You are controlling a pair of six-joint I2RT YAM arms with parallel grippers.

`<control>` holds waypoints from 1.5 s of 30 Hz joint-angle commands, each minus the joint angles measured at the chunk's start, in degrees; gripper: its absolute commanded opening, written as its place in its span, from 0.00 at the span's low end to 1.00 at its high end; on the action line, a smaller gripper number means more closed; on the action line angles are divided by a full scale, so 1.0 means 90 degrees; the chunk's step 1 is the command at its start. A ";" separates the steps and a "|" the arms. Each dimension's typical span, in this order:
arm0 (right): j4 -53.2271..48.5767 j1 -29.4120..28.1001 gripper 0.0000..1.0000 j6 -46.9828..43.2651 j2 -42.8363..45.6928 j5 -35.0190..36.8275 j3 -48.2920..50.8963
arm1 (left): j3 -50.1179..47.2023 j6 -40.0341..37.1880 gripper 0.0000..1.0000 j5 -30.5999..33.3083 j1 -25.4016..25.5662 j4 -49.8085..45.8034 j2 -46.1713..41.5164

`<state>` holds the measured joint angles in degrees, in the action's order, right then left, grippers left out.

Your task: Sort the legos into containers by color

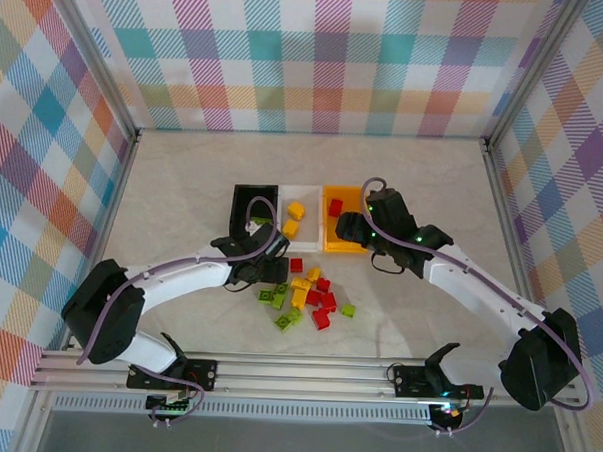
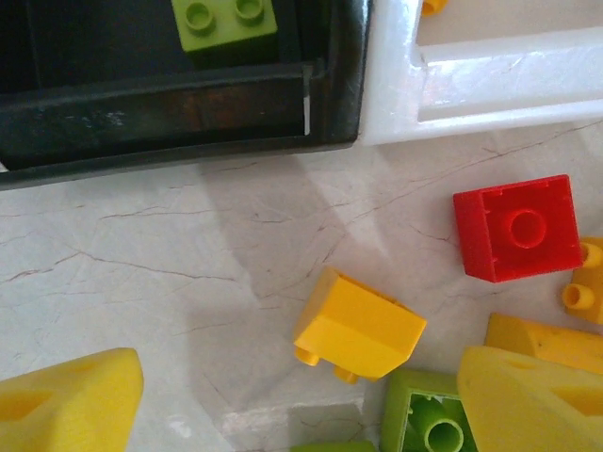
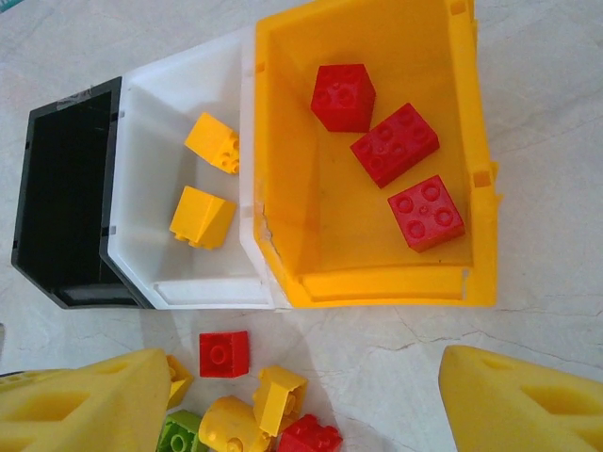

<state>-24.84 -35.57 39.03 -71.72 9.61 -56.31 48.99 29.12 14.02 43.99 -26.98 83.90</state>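
Observation:
Three bins stand side by side: black (image 1: 253, 198), white (image 1: 303, 242) and orange-yellow (image 1: 343, 248). The orange-yellow bin (image 3: 283, 169) holds three red bricks (image 3: 395, 144). Two yellow bricks (image 3: 202, 217) lie in the white bin (image 3: 151, 122), and one lime brick (image 2: 224, 24) in the black bin (image 2: 141, 122). Loose red, yellow and lime legos (image 1: 308, 301) are heaped in front of the bins. My left gripper (image 2: 301, 405) hangs open low over the pile's left edge, with a yellow brick (image 2: 358, 325) lying between its fingers. My right gripper (image 3: 311, 405) is open above the orange-yellow bin, holding nothing.
A loose red brick (image 3: 224, 353) and a yellow one (image 3: 281, 395) lie below the white bin's near wall. Another view shows that red brick (image 2: 518, 226) to the right of the left gripper. Checkered walls enclose the marble-patterned table (image 1: 183, 181).

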 commanded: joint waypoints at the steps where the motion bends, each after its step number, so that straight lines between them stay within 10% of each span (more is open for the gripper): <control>1: 0.0125 0.0048 0.76 0.0117 0.0210 0.0025 0.0092 | -0.0053 0.0035 0.88 -0.0185 0.0034 0.0245 0.0434; 25: 0.0088 0.0181 0.76 0.0151 0.0470 0.0065 0.0349 | 0.0094 -0.0133 0.37 0.0021 0.0105 0.0476 0.0971; 33: 0.0213 0.0318 0.76 0.0175 0.0645 0.0036 0.0538 | 0.1156 -0.0149 0.37 0.0148 0.0134 -0.0110 -0.0033; 45: -0.0081 0.0456 0.76 0.0180 0.1038 0.0019 0.0812 | 0.4066 -0.0560 0.38 0.0245 -0.0515 -0.0474 0.2712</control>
<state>-24.75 -31.83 40.07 -64.14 9.82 -50.09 81.23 25.56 15.11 40.86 -27.66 103.92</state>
